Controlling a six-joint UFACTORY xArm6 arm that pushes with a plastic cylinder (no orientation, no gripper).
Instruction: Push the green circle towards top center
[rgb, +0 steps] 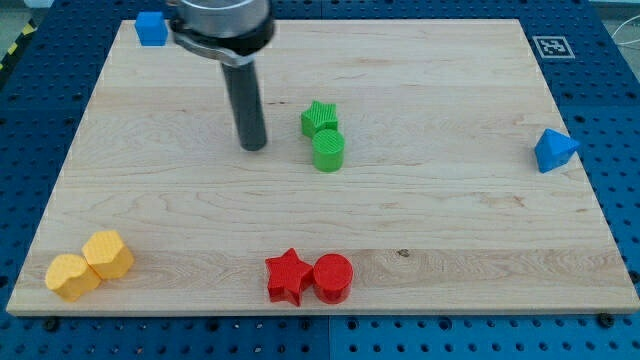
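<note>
The green circle (328, 151) stands a little above the board's middle, touching the green star (319, 118) just above it. My tip (253, 146) rests on the board to the left of the green circle, with a clear gap between them. The dark rod rises from the tip to the arm's end at the view's top.
A blue cube (151, 28) sits at the top left corner. A blue triangle-like block (554, 150) is at the right edge. Two yellow blocks (91, 264) lie at the bottom left. A red star (288, 276) and red circle (333, 278) touch at the bottom centre.
</note>
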